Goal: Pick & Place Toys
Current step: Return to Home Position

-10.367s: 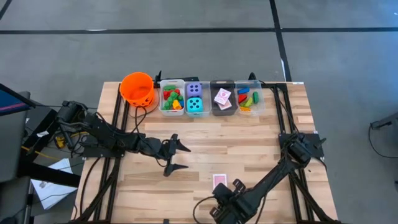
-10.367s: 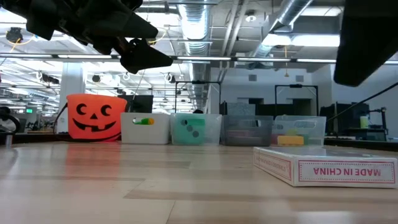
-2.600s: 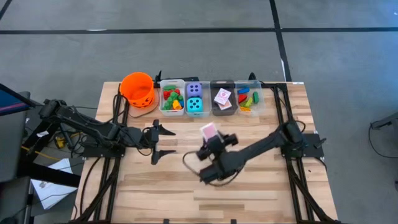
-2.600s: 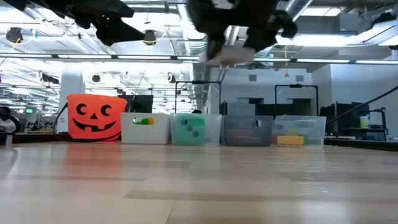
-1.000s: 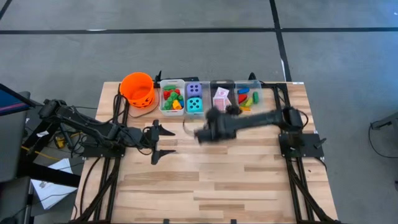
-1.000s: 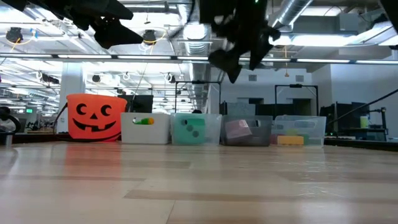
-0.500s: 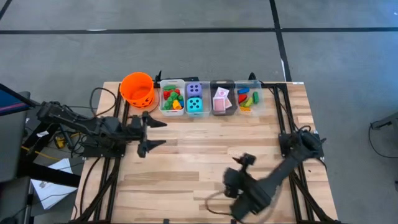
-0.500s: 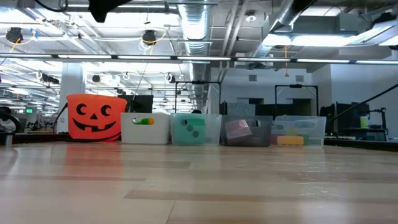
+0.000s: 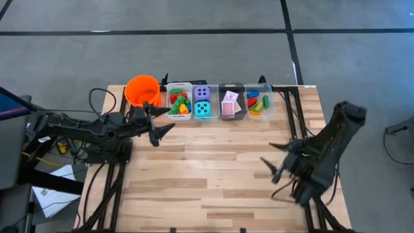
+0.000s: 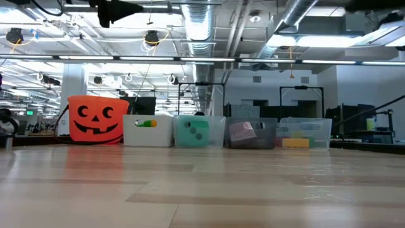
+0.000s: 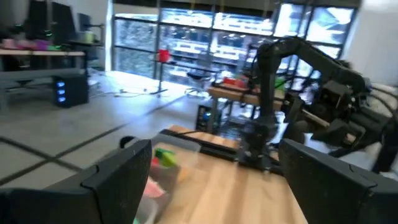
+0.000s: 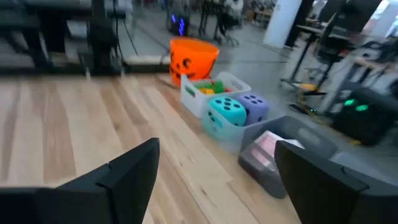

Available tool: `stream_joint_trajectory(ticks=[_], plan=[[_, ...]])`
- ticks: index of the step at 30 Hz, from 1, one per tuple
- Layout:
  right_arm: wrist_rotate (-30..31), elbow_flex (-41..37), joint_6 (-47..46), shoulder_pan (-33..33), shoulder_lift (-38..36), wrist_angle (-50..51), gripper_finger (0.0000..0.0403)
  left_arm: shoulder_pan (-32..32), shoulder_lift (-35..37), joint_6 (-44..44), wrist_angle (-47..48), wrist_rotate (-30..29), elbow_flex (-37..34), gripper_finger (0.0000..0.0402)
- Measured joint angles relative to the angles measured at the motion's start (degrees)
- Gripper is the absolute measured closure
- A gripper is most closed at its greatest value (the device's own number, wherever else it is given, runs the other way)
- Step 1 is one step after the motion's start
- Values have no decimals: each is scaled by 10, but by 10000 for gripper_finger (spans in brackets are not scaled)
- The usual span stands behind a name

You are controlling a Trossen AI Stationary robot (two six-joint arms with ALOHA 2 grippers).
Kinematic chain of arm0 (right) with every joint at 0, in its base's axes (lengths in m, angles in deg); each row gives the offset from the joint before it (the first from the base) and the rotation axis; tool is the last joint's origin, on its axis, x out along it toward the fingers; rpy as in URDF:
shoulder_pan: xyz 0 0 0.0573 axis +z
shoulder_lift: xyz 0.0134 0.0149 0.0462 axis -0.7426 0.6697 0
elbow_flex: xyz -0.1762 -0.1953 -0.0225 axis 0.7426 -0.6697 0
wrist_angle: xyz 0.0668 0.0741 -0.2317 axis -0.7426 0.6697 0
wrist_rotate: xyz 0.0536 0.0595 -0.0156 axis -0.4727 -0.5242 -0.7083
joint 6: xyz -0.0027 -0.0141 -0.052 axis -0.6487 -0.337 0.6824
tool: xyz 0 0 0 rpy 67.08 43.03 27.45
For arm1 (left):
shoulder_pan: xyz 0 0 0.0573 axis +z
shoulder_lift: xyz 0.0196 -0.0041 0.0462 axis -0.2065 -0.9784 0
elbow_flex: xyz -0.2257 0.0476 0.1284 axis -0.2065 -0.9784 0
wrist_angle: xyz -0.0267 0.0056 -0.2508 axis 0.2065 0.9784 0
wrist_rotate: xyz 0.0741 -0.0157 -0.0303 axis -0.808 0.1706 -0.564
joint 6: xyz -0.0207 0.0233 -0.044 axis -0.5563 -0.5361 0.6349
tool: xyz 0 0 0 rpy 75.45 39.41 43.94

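Observation:
The toys lie in a row of clear bins at the table's far edge: coloured bricks (image 9: 178, 103), a purple die (image 12: 254, 107) and a teal die (image 12: 227, 115) in one bin, pink-backed cards (image 9: 231, 102), and more bricks (image 9: 259, 102). My left gripper (image 9: 160, 123) hangs open above the table's far left, just in front of the brick bin and the orange bucket (image 9: 142, 90). My right gripper (image 9: 270, 163) is open over the table's right side and points toward the left. Both wrist views show nothing between the fingers.
The bucket and the bins stand side by side along the far edge. Bare wooden tabletop (image 9: 213, 175) stretches between the two arms. The low view shows parts of both arms (image 10: 120, 7) at the picture's top, high above the board.
My right gripper has drawn back from the bins, swung over the near part of the table and come to the right side, turning as it went. My left gripper has risen and moved toward the far left, nearer the bucket. The cards stay in their bin.

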Motion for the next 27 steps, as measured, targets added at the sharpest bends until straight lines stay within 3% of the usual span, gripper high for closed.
stream_joint_trajectory(ticks=[4, 9, 20, 24, 27], plan=[[25, -150, 71, -3, -122, -169, 92, 23, 0, 0, 3, 0, 0, 60], [19, -262, 224, -3, -249, -354, 92, 24, 2, 9, 3, 1, 0, 60], [-79, -355, 538, -9, -462, -561, 92, 24, 1, 100, 80, 3, 0, 60], [-126, -391, 647, -38, -519, -650, 92, 24, 1, 107, 82, 3, 0, 60], [-195, -431, 746, -80, -564, -751, 92, 24, 1, 112, 83, 3, 0, 60]])
